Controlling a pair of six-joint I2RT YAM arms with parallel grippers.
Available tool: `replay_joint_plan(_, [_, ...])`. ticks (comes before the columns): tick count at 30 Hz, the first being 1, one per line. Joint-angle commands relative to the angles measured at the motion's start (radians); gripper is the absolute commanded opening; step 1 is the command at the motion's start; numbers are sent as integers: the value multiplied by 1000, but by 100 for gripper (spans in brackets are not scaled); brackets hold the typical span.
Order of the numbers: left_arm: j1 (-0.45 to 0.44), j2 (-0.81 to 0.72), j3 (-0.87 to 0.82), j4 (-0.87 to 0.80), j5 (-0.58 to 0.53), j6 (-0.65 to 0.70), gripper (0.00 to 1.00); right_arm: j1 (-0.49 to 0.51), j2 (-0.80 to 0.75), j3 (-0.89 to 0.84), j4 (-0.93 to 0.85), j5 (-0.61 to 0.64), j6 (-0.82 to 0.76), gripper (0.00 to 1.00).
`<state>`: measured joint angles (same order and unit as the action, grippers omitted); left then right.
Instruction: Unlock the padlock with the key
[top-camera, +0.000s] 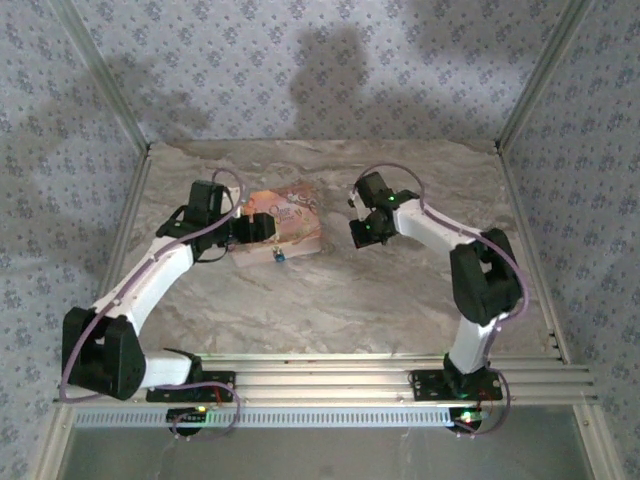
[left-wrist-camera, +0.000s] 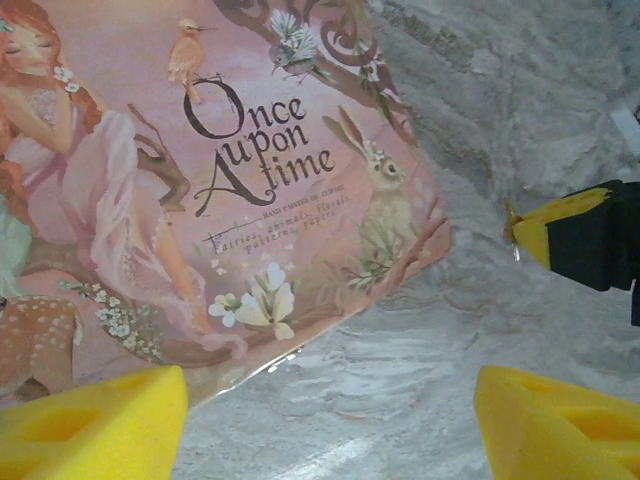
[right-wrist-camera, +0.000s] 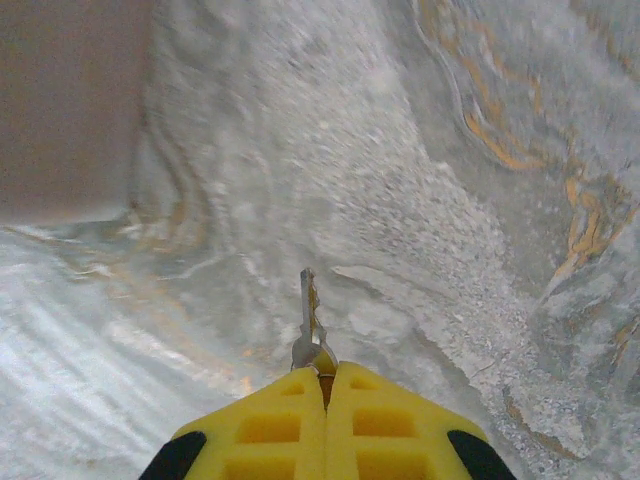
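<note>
As L end effector (left-wrist-camera: 330, 425) gapes, R end effector (right-wrist-camera: 325, 380) clamps key (right-wrist-camera: 308, 320); marble table (top-camera: 340, 300), wallpapered walls (top-camera: 200, 70).

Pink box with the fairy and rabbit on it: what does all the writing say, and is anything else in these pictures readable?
"Once upon A time": large dark lettering on the pink box, seen in the left wrist view.
Two small lines under that title: too small to read.
Top view: the box's print is too blurred to read.
The key: no readable marking.
</note>
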<state>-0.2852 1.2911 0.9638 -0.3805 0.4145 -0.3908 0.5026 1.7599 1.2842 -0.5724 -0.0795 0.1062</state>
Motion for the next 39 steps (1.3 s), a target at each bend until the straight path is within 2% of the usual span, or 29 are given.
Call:
replay_joint_plan(1, [22,-58,-17,66,106,-47,76,40,-108,-41,79,-31,-70,0])
replay_joint_plan(9, [14,-142,-44,208,196,-110,73,174,-324,-83,154,-4,-112,0])
replay_joint_plan(12, [-39,-149,-32,231,188,-110,73,218,-376,-83,172,19,-97,0])
replay_joint_plan(16, [-123,-144,-32,302,197,-106,72,253,-439,-143,221,-16,-69,0])
replay_joint_plan(23, [-210,-134,-62,456,239,-121,62,274,-483,-172,233,-80,-41,0])
replay_joint_plan(31, [-253,-65,-42,467,254,-121,48,300,-509,-201,259,-102,-33,0])
replay_joint_plan(39, [-292,-18,-42,481,257,-130,45,306,-530,-226,287,-104,-18,0])
